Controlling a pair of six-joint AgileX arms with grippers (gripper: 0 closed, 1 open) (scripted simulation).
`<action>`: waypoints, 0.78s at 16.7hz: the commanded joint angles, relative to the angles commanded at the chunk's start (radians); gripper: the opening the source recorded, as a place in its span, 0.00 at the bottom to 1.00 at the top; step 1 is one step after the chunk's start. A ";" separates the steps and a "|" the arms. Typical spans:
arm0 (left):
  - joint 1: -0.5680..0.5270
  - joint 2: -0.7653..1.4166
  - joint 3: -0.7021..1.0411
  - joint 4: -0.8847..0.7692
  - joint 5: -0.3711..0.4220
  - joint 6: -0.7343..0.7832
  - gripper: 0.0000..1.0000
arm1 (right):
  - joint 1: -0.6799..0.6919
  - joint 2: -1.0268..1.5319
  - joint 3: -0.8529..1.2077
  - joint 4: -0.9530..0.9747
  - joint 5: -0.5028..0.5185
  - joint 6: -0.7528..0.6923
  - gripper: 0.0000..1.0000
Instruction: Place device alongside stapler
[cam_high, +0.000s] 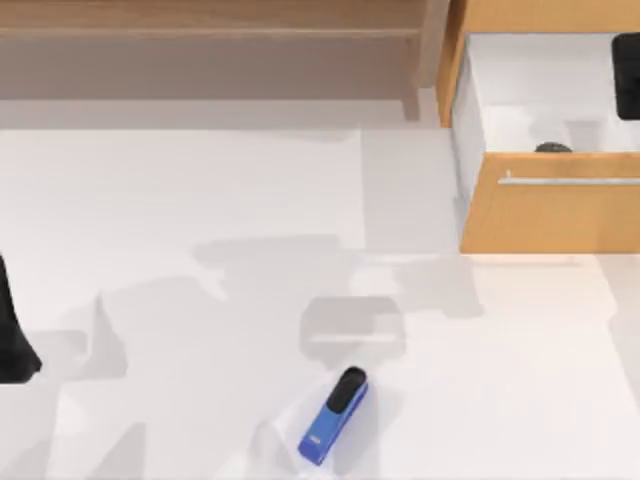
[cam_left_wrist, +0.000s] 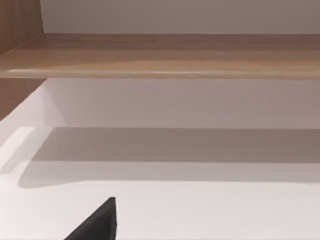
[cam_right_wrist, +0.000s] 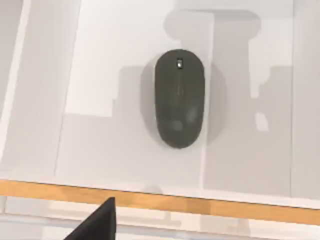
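Dark grey, smooth, rounded oval device (cam_right_wrist: 179, 97), mouse-like, lying flat on the pale floor of the open light-wood drawer (cam_high: 545, 205) at the table's far right, barely peeking over the drawer front in the top view. Well apart from it, down on the white table (cam_high: 180, 200) near the front edge, lying at a slant: small elongated stapler (cam_high: 335, 415) with bright blue body and black rounded top arm. Right gripper (cam_right_wrist: 99, 224) poised above the drawer, looking straight down on the device and not touching it; whether spread or closed, impossible to tell, though plainly holding nothing. Left arm (cam_high: 14, 335) parked at the table's left edge, grip state likewise impossible to tell. Nothing of the task done yet, judging by how things lie. Likely trouble ahead: a slip off the smooth, domed shell if gripped too high or off-centre, squirting the device sideways across the drawer floor; a knock against the drawer front or side walls on the way down or on the lift out, given the tight box around it; a drop during the long carry across the table; and, at the set-down, a nudge to the slanted stapler from coming in too close, or a landing too far off to count as alongside.
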 joint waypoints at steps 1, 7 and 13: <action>0.000 0.000 0.000 0.000 0.000 0.000 1.00 | 0.004 0.097 0.086 -0.046 0.000 0.002 1.00; 0.000 0.000 0.000 0.000 0.000 0.000 1.00 | 0.014 0.604 0.530 -0.279 -0.004 0.015 1.00; 0.000 0.000 0.000 0.000 0.000 0.000 1.00 | 0.011 0.868 0.762 -0.399 -0.009 0.028 1.00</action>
